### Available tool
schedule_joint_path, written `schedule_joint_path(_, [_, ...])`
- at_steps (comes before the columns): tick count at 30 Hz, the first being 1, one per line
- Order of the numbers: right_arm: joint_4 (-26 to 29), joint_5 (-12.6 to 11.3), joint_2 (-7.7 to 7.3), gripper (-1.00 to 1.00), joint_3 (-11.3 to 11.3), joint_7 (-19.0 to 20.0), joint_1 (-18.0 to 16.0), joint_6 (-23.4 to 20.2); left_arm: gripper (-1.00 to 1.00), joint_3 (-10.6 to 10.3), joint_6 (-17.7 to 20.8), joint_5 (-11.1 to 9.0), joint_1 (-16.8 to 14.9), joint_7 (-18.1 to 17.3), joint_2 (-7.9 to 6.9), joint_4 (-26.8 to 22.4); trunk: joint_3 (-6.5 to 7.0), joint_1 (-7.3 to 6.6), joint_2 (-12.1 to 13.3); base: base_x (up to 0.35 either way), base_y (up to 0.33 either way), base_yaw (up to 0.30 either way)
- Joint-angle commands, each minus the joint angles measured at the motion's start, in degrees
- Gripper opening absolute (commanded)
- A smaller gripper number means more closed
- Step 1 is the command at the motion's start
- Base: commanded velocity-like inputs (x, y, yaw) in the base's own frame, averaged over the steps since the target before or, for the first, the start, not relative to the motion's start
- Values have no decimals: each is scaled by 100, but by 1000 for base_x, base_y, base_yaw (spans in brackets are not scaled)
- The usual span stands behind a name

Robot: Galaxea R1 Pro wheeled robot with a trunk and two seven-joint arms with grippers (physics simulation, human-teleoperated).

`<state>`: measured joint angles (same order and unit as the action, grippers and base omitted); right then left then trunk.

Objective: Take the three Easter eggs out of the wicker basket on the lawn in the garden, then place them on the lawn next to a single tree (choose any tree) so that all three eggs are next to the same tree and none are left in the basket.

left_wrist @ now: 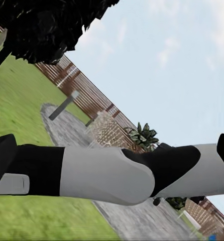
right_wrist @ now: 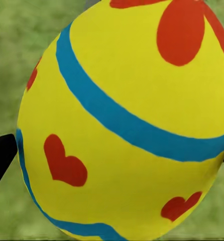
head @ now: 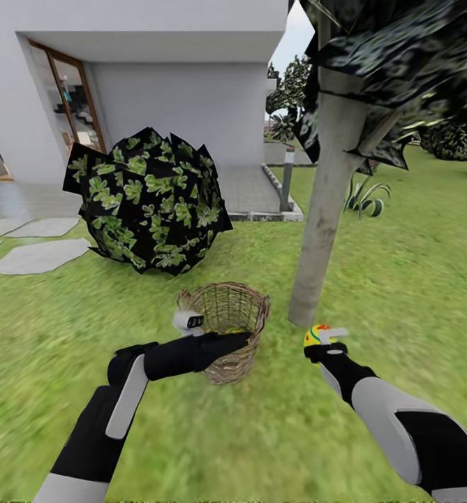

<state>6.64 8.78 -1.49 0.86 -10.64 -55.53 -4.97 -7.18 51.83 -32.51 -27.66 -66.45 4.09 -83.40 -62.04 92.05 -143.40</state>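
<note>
A yellow Easter egg [head: 317, 336] [right_wrist: 127, 125] with blue bands and red hearts is held in my right gripper [head: 324, 341], which is shut on it. It hangs just above the lawn [head: 261, 433], close to the foot of the tree [head: 324, 209] with the pale trunk. The brown wicker basket [head: 227, 363] stands upright on the grass left of the trunk. My left arm reaches across to it, and the left gripper [head: 241, 340] lies at the basket's front rim, its fingers too dark to make out. A sliver of yellow [head: 236, 332] shows inside the rim.
A round black-and-green bush [head: 149, 202] stands behind the basket. Grey paving slabs [head: 38, 255] lie at the left, with the white house and a short post lamp [head: 287, 181] behind. Open grass stretches to the right and front.
</note>
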Motion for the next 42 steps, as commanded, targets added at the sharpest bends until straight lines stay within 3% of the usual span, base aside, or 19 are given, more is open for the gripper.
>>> schedule_joint_path(1, [4,159,30,-100,9,-17,-40,-115,100,-34,38,-25,-3,0,36,0,-28,1,-4,0,0,0])
schedule_joint_path(4, [-29,426,58,-100,11,-47,-130,-163,100,-65,37,-20,-3,0,107,-1,-94,9,-8,0,0,0])
schedule_joint_path(9, [-44,540,156,-100,3,-52,-142,-164,100,-73,37,-19,-3,7,185,7,-205,22,-14,0,0,0])
schedule_joint_path(18, [-47,555,165,-100,5,-69,-281,-264,100,-74,37,-19,-3,9,189,7,-404,45,-27,0,0,0])
schedule_joint_path(26, [165,556,141,-100,11,-53,-283,125,100,-81,37,-19,-3,9,193,8,-582,65,-37,0,0,0])
schedule_joint_path(42, [233,564,143,-100,2,-52,-283,172,100,-70,30,-19,-3,16,192,17,-914,104,-57,0,0,0])
